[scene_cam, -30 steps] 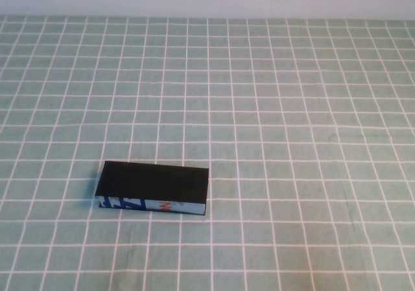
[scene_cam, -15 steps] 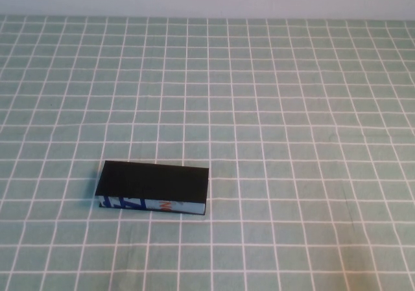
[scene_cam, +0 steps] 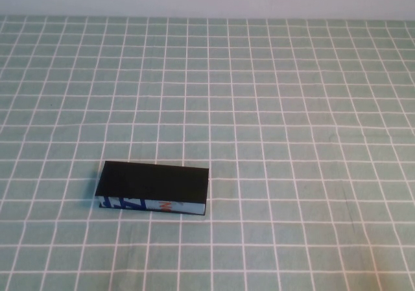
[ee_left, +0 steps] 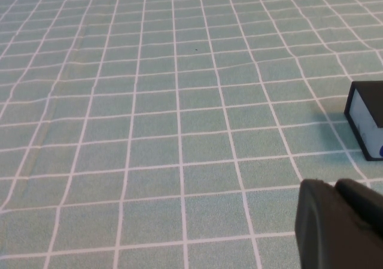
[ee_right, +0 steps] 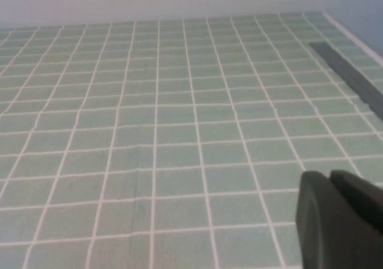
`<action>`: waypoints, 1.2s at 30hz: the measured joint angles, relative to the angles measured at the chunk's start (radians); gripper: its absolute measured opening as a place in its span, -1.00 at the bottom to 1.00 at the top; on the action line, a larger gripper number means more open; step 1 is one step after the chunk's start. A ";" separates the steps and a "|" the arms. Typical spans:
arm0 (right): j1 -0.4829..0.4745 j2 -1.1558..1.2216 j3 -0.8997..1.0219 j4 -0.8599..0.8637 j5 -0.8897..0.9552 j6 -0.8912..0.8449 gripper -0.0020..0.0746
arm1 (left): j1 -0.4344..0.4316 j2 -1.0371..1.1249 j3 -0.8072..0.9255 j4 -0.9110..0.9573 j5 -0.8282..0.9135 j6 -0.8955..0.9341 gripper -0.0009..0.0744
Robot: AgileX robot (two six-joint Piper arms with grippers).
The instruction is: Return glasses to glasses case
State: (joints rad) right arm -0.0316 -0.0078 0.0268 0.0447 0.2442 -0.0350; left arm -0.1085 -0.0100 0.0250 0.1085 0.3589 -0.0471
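In the high view, the glasses case (scene_cam: 154, 188) lies shut in the lower left of the frame on the green checked tablecloth (scene_cam: 292, 109); no glasses and neither arm show.

In the left wrist view, the left gripper (ee_left: 341, 224) sits at lower right above bare cloth, with a corner of the case at the right edge; its opening cannot be told.

In the right wrist view, the right gripper (ee_right: 341, 218) sits at lower right over empty cloth, state likewise unclear.

The task looks finished or not begun; next calls for checking the lid.
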 joint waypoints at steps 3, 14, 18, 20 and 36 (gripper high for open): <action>0.020 0.000 0.000 0.008 0.070 0.009 -0.98 | 0.000 0.000 0.000 0.000 0.000 0.000 -0.97; 0.064 0.000 0.000 0.008 0.103 0.009 -0.98 | 0.000 0.000 0.000 0.000 0.000 0.000 -0.97; 0.064 0.000 0.000 0.008 0.103 0.009 -0.98 | 0.000 -0.001 0.000 0.000 0.000 0.000 -0.97; 0.064 0.000 0.000 0.008 0.103 0.009 -0.98 | 0.000 -0.001 0.000 0.000 0.000 0.000 -0.97; 0.064 0.000 0.000 0.018 0.103 0.009 -0.98 | 0.000 -0.001 0.000 0.000 0.000 0.000 -0.97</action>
State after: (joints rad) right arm 0.0326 -0.0078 0.0268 0.0631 0.3470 -0.0263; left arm -0.1085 -0.0106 0.0250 0.1085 0.3589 -0.0471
